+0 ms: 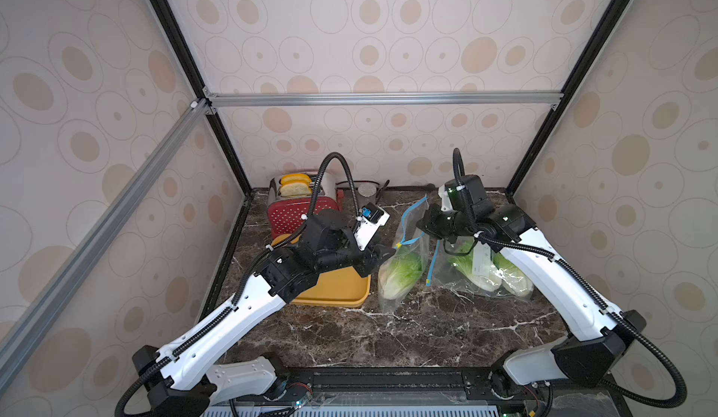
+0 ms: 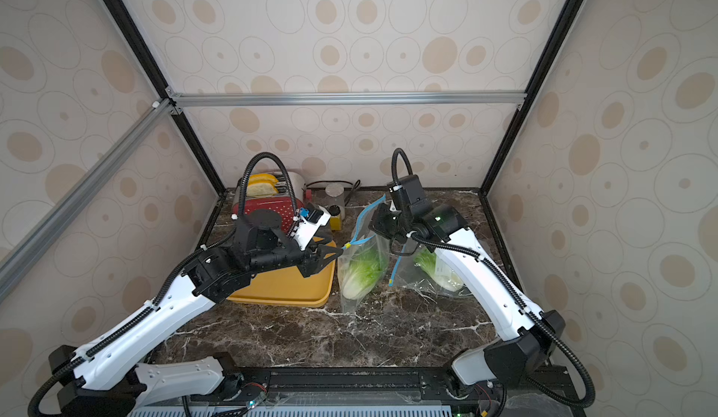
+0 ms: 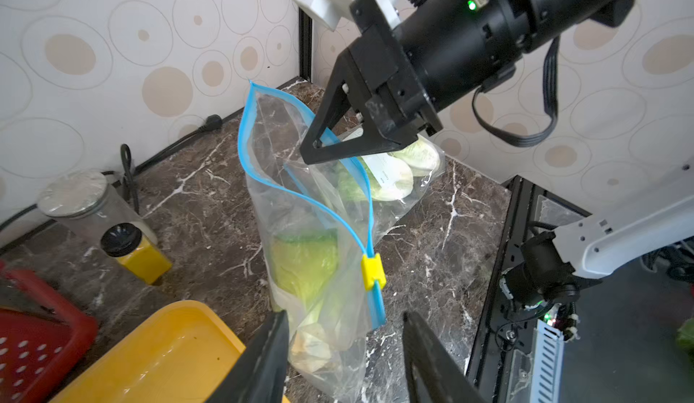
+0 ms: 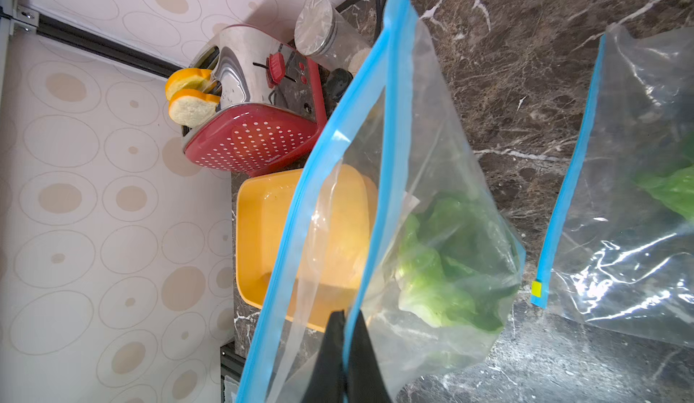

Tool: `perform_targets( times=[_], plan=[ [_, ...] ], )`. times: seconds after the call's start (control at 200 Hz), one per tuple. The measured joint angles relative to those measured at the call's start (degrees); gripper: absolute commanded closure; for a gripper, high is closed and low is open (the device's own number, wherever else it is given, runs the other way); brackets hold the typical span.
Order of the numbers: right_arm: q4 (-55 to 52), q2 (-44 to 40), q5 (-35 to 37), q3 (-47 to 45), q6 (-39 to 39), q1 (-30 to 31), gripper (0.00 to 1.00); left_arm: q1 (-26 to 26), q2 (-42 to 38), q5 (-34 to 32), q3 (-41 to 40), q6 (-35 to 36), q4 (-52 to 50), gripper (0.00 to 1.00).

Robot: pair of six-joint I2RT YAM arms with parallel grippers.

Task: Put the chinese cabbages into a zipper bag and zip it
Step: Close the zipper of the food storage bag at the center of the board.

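Right end effector [image 3: 311, 153]: pinching zipper bag [image 3: 296, 209] rim.
Left end effector [image 3: 344, 314]: parted, empty, facing yellow slider [image 3: 373, 271].
Chinese cabbages [image 3: 304, 266]: one inside; two in second bag [image 3: 417, 198] below right.
Beside left: yellow tray [image 3: 161, 348], toaster [image 4: 259, 142].

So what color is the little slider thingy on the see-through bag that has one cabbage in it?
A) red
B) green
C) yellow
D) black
C: the slider clipped on the mouth of the zipper bag is bright yellow.
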Motion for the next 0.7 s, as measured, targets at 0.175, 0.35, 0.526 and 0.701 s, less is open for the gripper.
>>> perform_targets(
  times=[0.175, 0.35, 0.526, 0.701],
  plan=[
    [0.2, 0.0, 0.1, 0.0, 1.0, 0.0, 0.94, -0.3, 2.2, 4.3, -4.0, 0.0, 6.5, 0.53],
    [-0.2, 0.0, 0.9, 0.7, 1.2, 0.0, 0.92, -0.4, 1.3, 3.4, -7.8, 2.0, 8.7, 0.69],
    [-0.4, 0.0, 1.4, 1.8, 1.2, 0.0, 0.87, -0.4, -0.2, 1.5, -10.4, 4.2, 10.7, 1.0],
    [-3.1, 0.3, 1.1, 4.9, 0.0, 0.0, 0.63, -0.4, -0.3, -0.3, -10.3, 6.0, 11.2, 1.0]
  ],
)
